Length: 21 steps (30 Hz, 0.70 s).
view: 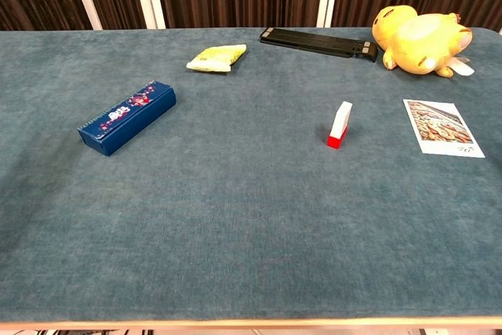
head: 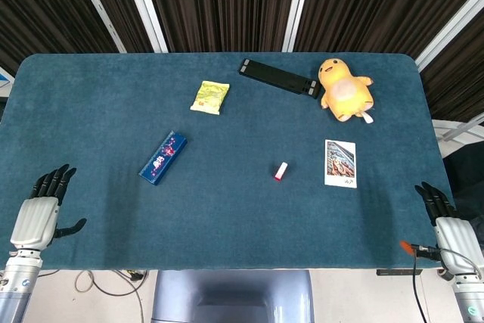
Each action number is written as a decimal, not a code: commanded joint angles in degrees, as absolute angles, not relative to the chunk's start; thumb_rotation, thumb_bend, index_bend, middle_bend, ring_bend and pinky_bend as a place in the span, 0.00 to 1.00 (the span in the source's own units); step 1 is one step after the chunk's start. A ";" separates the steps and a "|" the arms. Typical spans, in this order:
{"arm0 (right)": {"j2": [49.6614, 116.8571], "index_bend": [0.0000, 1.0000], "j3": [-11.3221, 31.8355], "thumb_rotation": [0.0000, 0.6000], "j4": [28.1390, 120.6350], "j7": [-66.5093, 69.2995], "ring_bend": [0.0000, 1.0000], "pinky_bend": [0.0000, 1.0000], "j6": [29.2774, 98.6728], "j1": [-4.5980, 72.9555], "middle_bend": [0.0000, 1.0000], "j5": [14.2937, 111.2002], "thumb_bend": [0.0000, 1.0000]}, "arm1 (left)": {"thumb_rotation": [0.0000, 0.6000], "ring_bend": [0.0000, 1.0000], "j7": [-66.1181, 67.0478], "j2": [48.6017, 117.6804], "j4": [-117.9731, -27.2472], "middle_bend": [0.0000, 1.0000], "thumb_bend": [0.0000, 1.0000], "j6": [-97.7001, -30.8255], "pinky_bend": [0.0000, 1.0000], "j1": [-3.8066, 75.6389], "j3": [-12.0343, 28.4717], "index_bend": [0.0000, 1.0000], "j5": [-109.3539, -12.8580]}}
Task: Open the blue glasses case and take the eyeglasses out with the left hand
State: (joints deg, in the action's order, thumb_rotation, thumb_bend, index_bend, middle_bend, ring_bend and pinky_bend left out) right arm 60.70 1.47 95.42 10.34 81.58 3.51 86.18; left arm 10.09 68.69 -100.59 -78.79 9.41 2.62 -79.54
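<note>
Blue case closed, lying slantwise on counter, left of middle. Left hand and right hand at near corners, fingers spread, empty. Risk: light case skids or spins when lid pried one-handed.

The case lies closed, so whatever it holds is hidden; the print on its lid is too small to read. The right hand is partly cut off by the head view's edge; the photo shows too little detail to tell.
</note>
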 commanded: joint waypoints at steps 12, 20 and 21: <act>59.65 0.00 1.52 1.00 97.06 11.75 0.00 0.20 79.62 3.84 0.00 84.40 0.10 | 1.00 0.00 25.17 78.73 -101.41 0.00 0.15 -68.94 0.06 22.18 12.85 0.00 -65.68; 59.15 0.00 1.56 1.00 97.61 12.27 0.00 0.20 78.79 3.99 0.00 83.67 0.11 | 1.00 0.00 32.52 88.51 -93.83 0.00 0.16 -64.81 0.06 30.56 16.57 0.00 -57.95; 59.12 0.00 1.57 1.00 97.65 12.30 0.00 0.20 78.76 4.00 0.00 83.64 0.11 | 1.00 0.00 33.26 89.45 -92.95 0.00 0.16 -64.46 0.06 31.30 16.59 0.00 -57.33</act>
State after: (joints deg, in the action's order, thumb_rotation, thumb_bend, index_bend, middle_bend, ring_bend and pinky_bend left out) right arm 59.12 1.57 97.66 12.30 78.76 3.99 83.64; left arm 31.93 87.68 -94.66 -65.61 29.62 15.84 -58.93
